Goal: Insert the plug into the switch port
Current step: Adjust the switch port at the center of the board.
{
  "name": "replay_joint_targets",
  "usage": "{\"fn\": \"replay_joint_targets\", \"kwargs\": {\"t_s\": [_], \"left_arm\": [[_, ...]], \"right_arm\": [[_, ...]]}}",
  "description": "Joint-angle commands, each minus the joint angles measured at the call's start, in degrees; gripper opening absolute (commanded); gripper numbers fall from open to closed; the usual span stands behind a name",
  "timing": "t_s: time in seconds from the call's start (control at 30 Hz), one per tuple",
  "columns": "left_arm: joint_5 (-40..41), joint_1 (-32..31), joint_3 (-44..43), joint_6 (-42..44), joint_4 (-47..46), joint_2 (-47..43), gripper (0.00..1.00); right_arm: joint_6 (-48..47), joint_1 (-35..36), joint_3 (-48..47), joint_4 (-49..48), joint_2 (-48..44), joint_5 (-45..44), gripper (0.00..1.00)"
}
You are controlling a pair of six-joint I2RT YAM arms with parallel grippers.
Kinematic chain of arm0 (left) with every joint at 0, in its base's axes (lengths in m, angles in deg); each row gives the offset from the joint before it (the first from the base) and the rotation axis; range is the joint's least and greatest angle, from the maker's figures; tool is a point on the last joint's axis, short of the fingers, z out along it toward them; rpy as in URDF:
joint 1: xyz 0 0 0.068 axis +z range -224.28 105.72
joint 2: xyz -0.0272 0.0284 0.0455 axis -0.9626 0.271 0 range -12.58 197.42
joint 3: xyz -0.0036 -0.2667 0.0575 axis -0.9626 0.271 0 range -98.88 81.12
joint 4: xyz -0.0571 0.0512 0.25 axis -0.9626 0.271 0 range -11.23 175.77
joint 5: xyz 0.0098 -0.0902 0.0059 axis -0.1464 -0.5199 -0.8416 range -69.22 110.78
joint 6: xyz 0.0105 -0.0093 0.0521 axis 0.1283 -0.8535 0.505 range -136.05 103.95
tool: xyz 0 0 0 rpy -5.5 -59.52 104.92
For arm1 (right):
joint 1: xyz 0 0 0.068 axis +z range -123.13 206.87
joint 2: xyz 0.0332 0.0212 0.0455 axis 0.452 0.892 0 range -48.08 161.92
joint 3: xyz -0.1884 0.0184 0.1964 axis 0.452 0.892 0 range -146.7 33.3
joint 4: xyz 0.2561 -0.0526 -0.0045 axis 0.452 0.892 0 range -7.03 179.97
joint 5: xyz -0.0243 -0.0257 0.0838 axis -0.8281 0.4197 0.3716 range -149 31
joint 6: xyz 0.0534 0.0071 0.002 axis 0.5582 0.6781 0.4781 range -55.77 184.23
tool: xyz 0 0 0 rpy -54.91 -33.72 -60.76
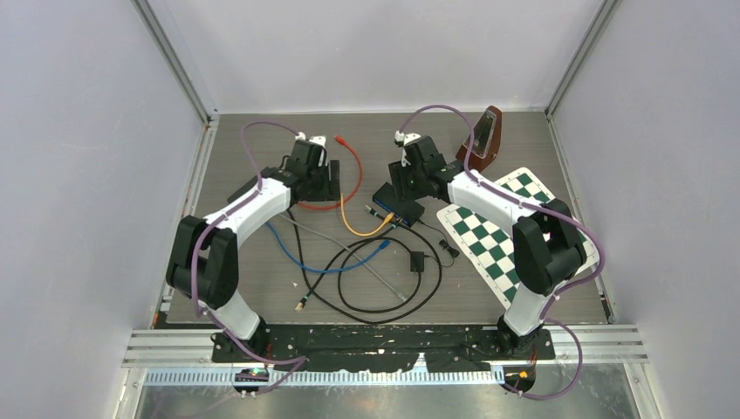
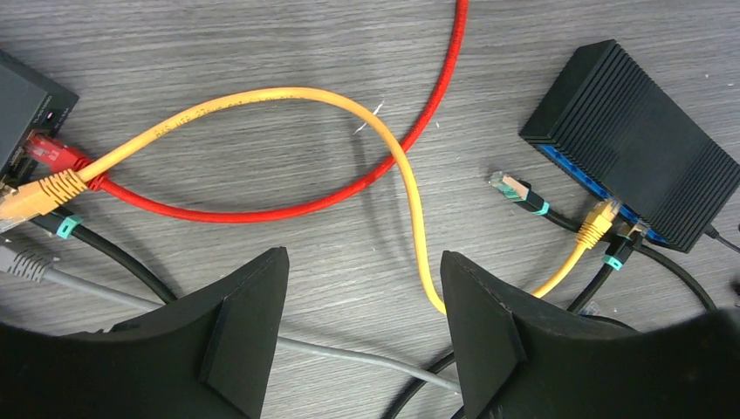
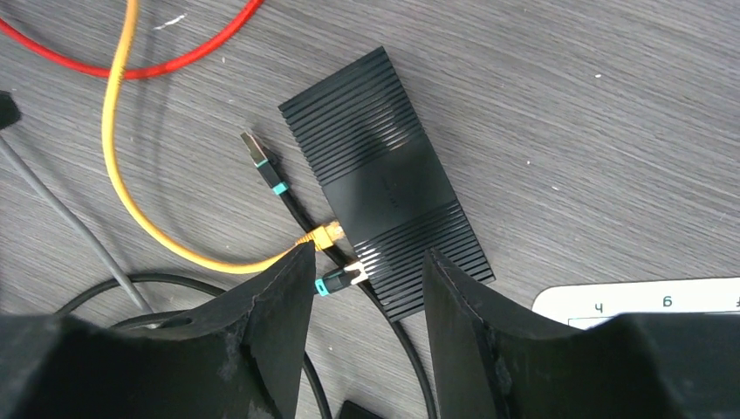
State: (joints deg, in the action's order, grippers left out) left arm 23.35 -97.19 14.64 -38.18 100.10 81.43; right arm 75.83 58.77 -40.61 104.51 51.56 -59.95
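Black-cabled plug [image 3: 256, 148] lay loose on the worktop [image 3: 567, 105] just beside the switch [image 3: 384, 183], left of the open, empty right claw [image 3: 366, 262], long axis diagonal, tip pointing away from the switch; the left claw [image 2: 362, 279], also open and empty, sat farther off

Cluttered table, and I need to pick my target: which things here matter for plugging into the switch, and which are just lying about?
For the job:
- black switch
- loose teal-collared plug, unplugged beside it, the likely candidate

Lying about:
- yellow cable, already plugged in
- red cable
- grey cable
- blue cable
- checkerboard
- metronome
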Motion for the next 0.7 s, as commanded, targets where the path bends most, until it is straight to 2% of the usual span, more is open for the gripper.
{"fn": "replay_joint_targets", "kwargs": {"t_s": [0.0,0.23,0.37,0.47,0.67], "left_arm": [[-2.35,-0.11,-0.47,0.31,-1.70,-0.96,0.67],[-0.08,-0.11,2.23,2.26,0.48,-5.35,0.67],[1.71,0.11,3.77,3.63,2.68,-9.36,0.69],[1.86,0.37,5.75,4.26,2.40,-12.41,0.69],[-6.18,0.33,10.00,3.52,1.52,-16.13,0.68]], "right_arm": [[-3.15,-1.33,0.31,-0.85,-2.62,3.11,0.56],[-16.37,-2.13,-2.73,2.55,2.63,4.55,0.71],[-20.54,-2.44,-7.96,5.31,7.86,5.66,0.74],[-21.21,-2.40,-11.96,6.65,11.11,6.84,0.75],[-16.89,-2.50,-15.55,13.73,11.65,3.65,0.72]]}}
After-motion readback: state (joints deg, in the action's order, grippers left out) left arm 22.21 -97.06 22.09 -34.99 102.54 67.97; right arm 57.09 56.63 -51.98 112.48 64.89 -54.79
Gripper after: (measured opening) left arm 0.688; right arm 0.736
